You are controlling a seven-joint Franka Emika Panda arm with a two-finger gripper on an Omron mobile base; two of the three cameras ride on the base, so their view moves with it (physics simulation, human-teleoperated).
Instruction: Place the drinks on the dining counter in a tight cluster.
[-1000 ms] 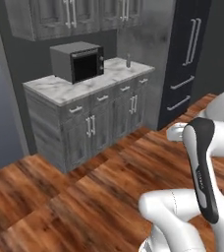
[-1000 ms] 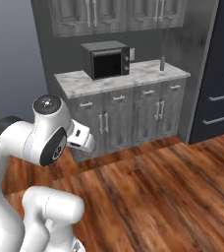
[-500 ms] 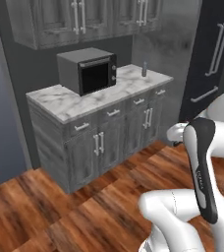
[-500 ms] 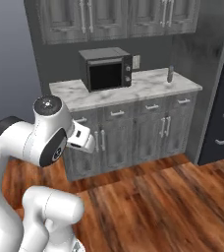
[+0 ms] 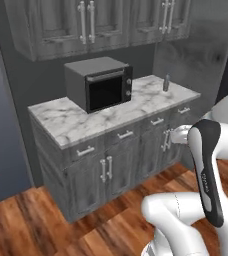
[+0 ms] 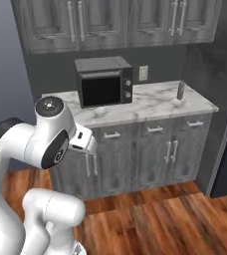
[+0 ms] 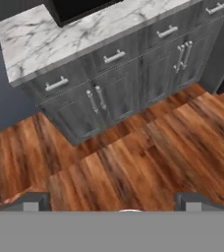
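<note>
Hand released, holding nothing; small grey bottle at upper right stands slim, liable to topple if nudged.

We see the counter standing on the floor against the wall, under the upper cabinets. On the counter, the microwave sits toward its left end and a small bottle near its right end.

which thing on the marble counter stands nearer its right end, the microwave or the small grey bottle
The small grey bottle, slim and upright near the right end. The black-fronted microwave sits left of the middle.
</note>
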